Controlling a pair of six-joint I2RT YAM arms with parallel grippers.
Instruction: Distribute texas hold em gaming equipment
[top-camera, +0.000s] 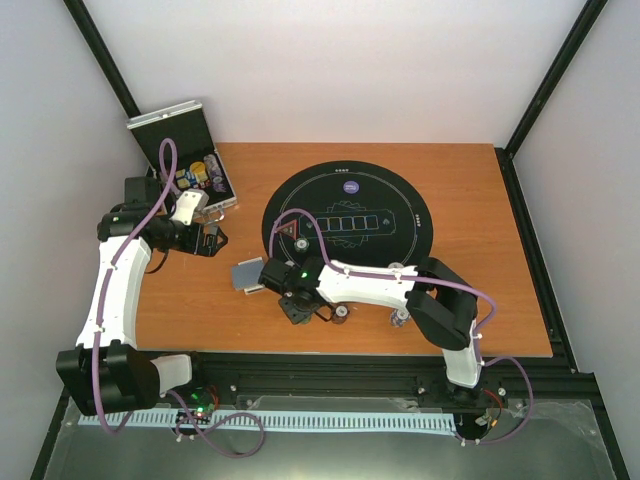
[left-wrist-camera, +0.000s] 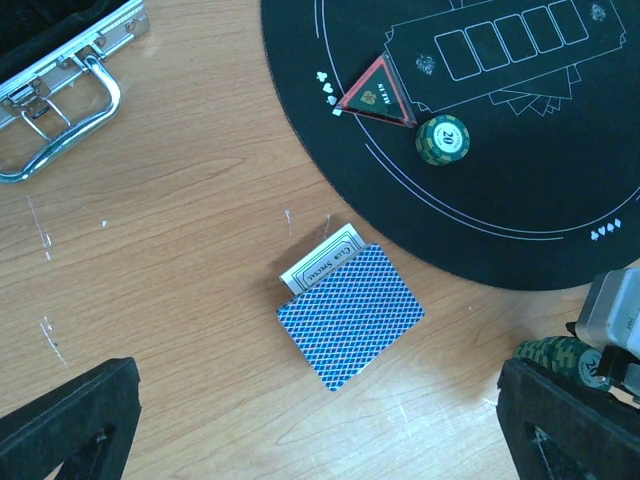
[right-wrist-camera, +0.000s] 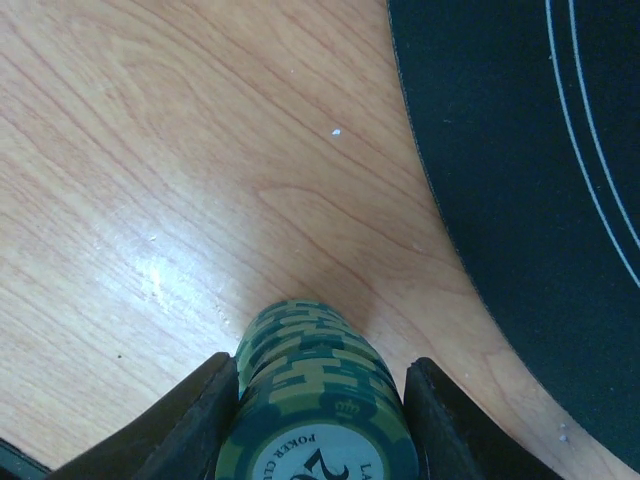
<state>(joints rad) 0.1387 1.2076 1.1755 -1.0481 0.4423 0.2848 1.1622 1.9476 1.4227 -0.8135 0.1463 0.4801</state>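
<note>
Bright, even light pours in from overhead in the top view. The white walls run close to washed out, and the arms throw only soft, faint shadows on the bench. The black mat stays matte, with no glare.

Over to the left wrist: focus is crisp on the deck, its back pattern sharp and hardly a shadow round it. The metal case handle gleams. The left claw reads dark, its fingers underexposed in the bottom corners.

Right wrist: there's a glossy sheen on the wood left of centre and a soft shadow just beyond the green chip stack. The right claw is dark, its detail lost.
</note>
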